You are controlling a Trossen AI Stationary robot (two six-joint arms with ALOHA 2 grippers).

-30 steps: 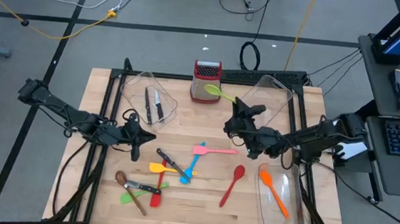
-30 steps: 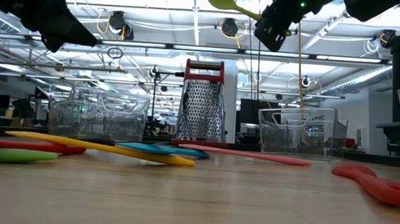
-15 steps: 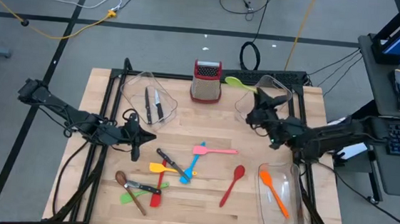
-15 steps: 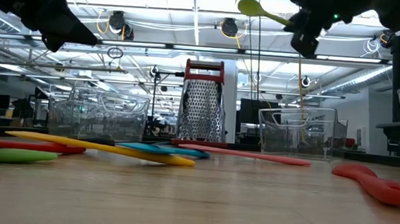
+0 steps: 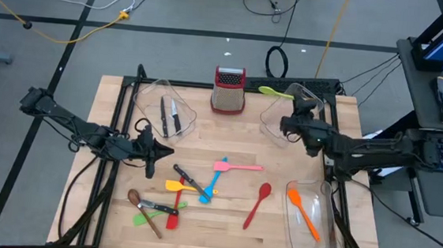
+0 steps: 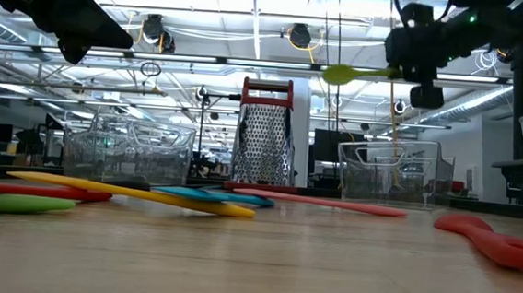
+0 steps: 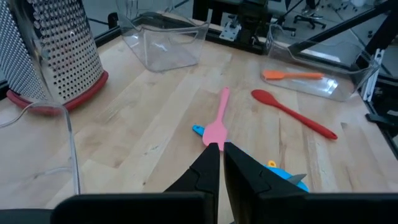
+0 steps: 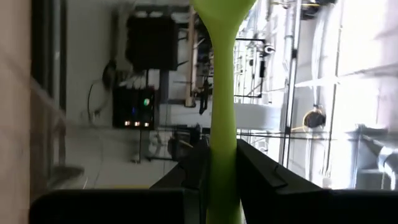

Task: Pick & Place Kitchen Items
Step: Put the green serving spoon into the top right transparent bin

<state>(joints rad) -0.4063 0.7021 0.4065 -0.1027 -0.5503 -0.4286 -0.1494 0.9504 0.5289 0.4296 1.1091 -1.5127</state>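
The right gripper point(image 5: 291, 122) was closed on the handle of a green spoon point(image 5: 272, 91) and held it level in the air, above the clear bin point(image 5: 312, 99) at the far right corner of the table. The bowl of the spoon pointed toward the box grater point(image 5: 229, 90). In the right wrist view the handle point(image 8: 222, 124) sat tightly between the two fingers point(image 8: 264, 180).

To do this step well, I think the arm should first bring the whole spoon over the bin's opening, because its bowl seemed to reach past the bin's left wall. Then the gripper should go down inside the walls and tilt the spoon before it lets go, so that the spoon does not land on the rim and fall out.

The left gripper point(image 5: 152, 157) waited above the left half of the table, closed and empty; in the left wrist view its fingers point(image 7: 208, 171) touched each other. It was well apart from the right arm.

On the table lay a pink spatula point(image 5: 236, 167), a red spoon point(image 5: 258, 204), a blue spatula point(image 5: 213, 185), a yellow spatula point(image 5: 178, 186) and a knife point(image 5: 188, 178) across them. Nearer the front left were a brown spoon point(image 5: 138, 201) and a green spatula point(image 5: 146, 219). Two knives point(image 5: 169, 115) lay in the far left bin point(image 5: 148, 94), and an orange spatula point(image 5: 303, 213) in the near right bin point(image 5: 319, 243). The grater stood just beside the target bin, and its top could catch the spoon's bowl.
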